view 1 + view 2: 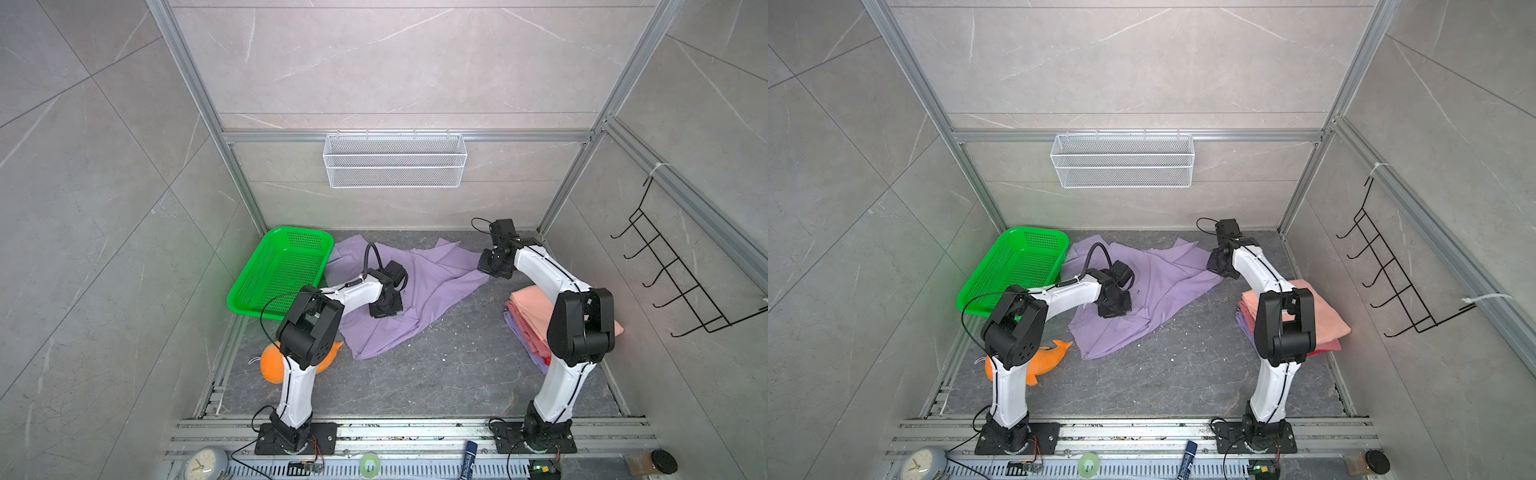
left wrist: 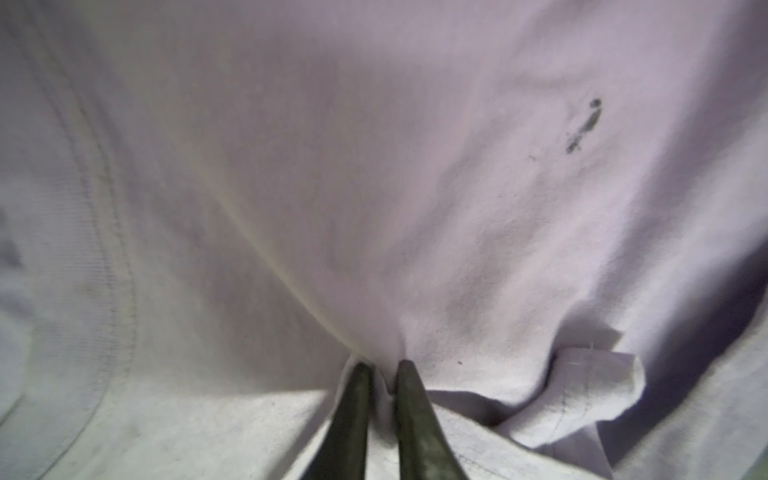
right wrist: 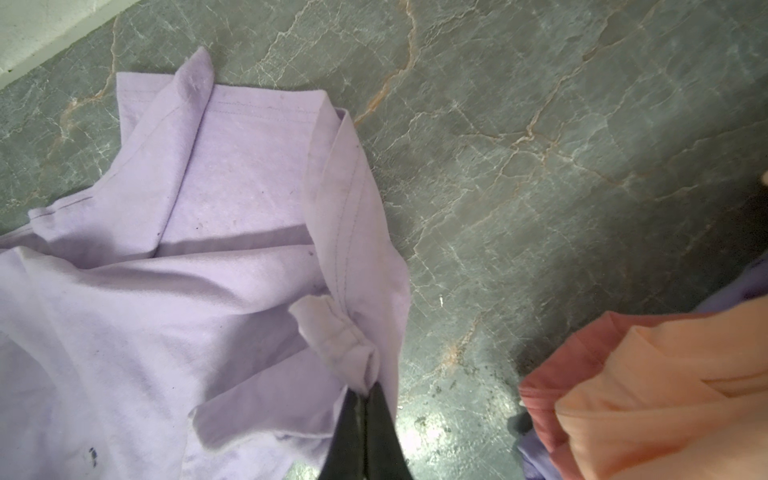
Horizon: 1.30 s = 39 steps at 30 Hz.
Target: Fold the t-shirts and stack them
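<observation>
Centre right in both top views, the folded stack point(image 1: 530, 305) of t-shirts sits beside the right arm. Past it, mid-frame, the lilac t-shirt point(image 1: 436, 286) lies crumpled; it looks light and limp, likely to sag wherever unsupported. The left gripper point(image 2: 384, 372) is pinched on a mid-body fold, and farther back the right gripper point(image 3: 365, 390) clamps a hemmed edge, probably the firmer hold.

I'm running this from afar in a robotics lab test cell: a silver aluminium profile frame point(image 1: 270, 136) holds grey marble-look wall panels point(image 1: 83, 166), black arm base plates point(image 1: 324, 438) are bolted to a slotted aluminium base rail point(image 1: 415, 432), and a bare green-lit circuit board point(image 1: 540, 468) sits at the front edge
</observation>
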{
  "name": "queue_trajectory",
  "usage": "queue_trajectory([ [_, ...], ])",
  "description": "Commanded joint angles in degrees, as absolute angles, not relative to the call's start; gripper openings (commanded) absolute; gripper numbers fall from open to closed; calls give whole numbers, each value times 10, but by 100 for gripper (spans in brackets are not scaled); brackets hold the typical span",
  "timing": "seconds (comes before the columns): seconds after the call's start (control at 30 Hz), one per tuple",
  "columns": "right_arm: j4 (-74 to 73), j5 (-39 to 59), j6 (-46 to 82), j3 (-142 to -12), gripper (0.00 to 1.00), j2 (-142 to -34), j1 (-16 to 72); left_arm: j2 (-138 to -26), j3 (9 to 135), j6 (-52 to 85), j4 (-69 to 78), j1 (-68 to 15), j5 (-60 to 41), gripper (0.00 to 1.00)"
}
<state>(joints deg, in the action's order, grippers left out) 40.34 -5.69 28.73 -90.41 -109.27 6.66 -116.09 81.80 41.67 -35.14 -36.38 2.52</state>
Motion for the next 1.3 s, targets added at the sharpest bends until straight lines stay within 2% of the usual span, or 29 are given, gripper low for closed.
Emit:
queue_trajectory([
  [0.0, 400, -49, 289, -904, 3, -1080, 63, -1127, 814, 419, -358, -362, 18, 10],
  [0.13, 398, -47, 291, -902, 3, -1082, 62, -1112, 816, 416, -376, -363, 16, 11],
  [0.27, 392, -46, 293, -891, 3, -1081, 62, -1097, 806, 423, -378, -363, 5, 18],
  [0.43, 386, -42, 297, -881, 3, -1080, 62, -1095, 797, 431, -370, -365, -3, 18],
  [0.63, 382, -41, 299, -873, 2, -1077, 59, -1092, 795, 432, -369, -366, -5, 11],
  [0.73, 381, -40, 301, -872, 2, -1071, 57, -1081, 793, 432, -369, -366, -8, 0],
  [0.8, 381, -35, 302, -871, 2, -1065, 56, -1069, 792, 431, -375, -366, -7, 0],
  [1.03, 381, -12, 304, -858, 2, -1025, 39, -963, 807, 405, -442, -366, -10, 0],
  [1.27, 415, 9, 293, -819, 2, -949, 20, -808, 789, 403, -510, -387, -61, 0],
])
